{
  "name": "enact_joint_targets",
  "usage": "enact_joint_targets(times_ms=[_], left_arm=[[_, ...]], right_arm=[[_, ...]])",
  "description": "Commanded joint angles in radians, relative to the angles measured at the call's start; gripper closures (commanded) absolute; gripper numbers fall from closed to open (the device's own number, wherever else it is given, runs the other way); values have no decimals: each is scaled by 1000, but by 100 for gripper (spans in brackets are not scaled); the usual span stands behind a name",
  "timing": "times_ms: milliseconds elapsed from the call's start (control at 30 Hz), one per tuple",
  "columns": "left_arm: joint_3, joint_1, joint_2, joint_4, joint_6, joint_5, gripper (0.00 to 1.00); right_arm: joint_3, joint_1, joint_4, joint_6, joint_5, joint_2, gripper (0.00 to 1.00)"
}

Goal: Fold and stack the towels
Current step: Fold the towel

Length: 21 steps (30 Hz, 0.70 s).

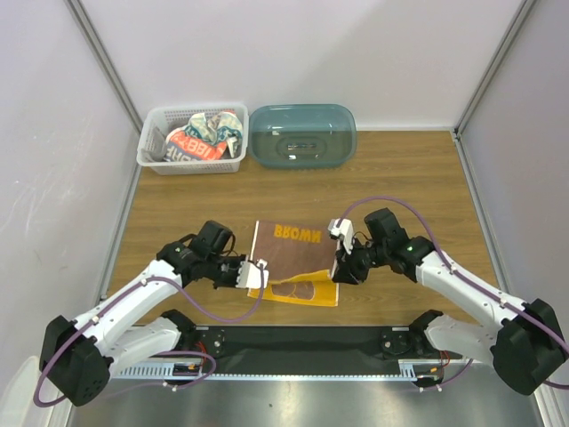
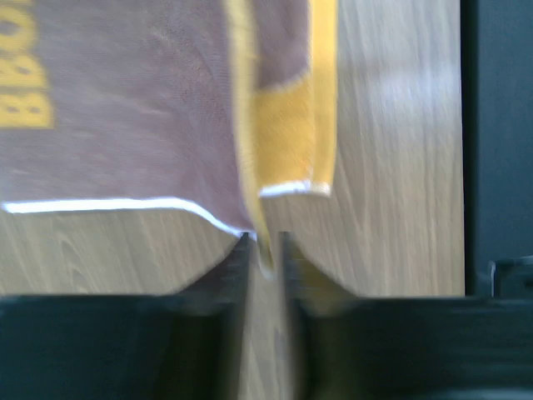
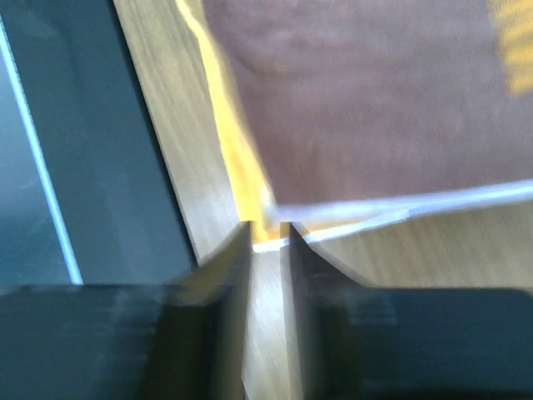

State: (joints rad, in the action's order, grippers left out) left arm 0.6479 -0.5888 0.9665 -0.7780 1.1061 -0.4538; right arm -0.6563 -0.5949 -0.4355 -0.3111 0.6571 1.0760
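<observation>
Right at the near side of the table point(image 1: 400, 178), we are seeing the left gripper point(image 2: 265, 242) with its jaws standing only a sliver apart, the near left corner of the brown towel point(image 2: 125, 100) lying in that gap. The right gripper point(image 3: 269, 229) is showing the same at the near right corner. For both, we cannot tell whether the jaws are pinching the cloth or sitting slack around it.

The brown towel is lying in the middle of the table, with the near edge of its top layer raised between the two grippers. Its lettered brown layer is on top and an orange flap is peeking out along the near edge.

We are judging that a fold on this towel is being finished. To do it well, we are advising that both corners be let go together, low over the table, and that each gripper then back straight out sideways so that neither one drags the top layer askew. The white hems should be lying parallel before anyone is moving on.

Farther back, a crumpled orange-red towel point(image 1: 200, 142) with white letters is waiting in the basket point(image 1: 191, 166), with the teal tub point(image 1: 302, 135) just beside it.
</observation>
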Motion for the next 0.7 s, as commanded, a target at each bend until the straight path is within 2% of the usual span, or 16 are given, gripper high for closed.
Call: enact_joint_targets(times_ms=[0, 33, 67, 167, 267, 367, 467, 500, 533, 600, 633, 667], left_arm=[[-13, -6, 0, -112, 1, 56, 68], [-8, -6, 1, -118, 4, 58, 17], [4, -8, -3, -122, 9, 56, 1], [21, -8, -12, -121, -17, 58, 0], [42, -8, -31, -54, -74, 43, 0], [87, -8, -41, 83, -258, 78, 0], [125, -6, -17, 216, -441, 144, 0], [131, -8, 3, 256, -493, 174, 0], [140, -8, 15, 331, -549, 251, 0], [176, -8, 63, 391, -688, 343, 0], [189, -6, 86, 416, -742, 450, 0], [215, -6, 106, 460, -864, 521, 0]], right_arm=[[-42, 6, -77, -37, -14, -28, 66], [-43, 4, -83, -40, -4, -30, 45], [-51, 4, -91, -49, 12, -31, 1], [-55, 3, -106, -68, -13, -39, 0], [-58, 3, -77, -68, -57, -62, 0], [-60, 3, -3, -49, -97, -96, 0], [-43, 3, 168, 42, -166, -166, 0], [-39, 3, 205, 75, -198, -175, 0], [-42, 3, 236, 193, -302, -182, 0], [-61, 12, 294, 306, -487, -177, 0], [-71, 18, 296, 390, -537, -169, 0], [-81, 20, 294, 433, -586, -160, 0]])
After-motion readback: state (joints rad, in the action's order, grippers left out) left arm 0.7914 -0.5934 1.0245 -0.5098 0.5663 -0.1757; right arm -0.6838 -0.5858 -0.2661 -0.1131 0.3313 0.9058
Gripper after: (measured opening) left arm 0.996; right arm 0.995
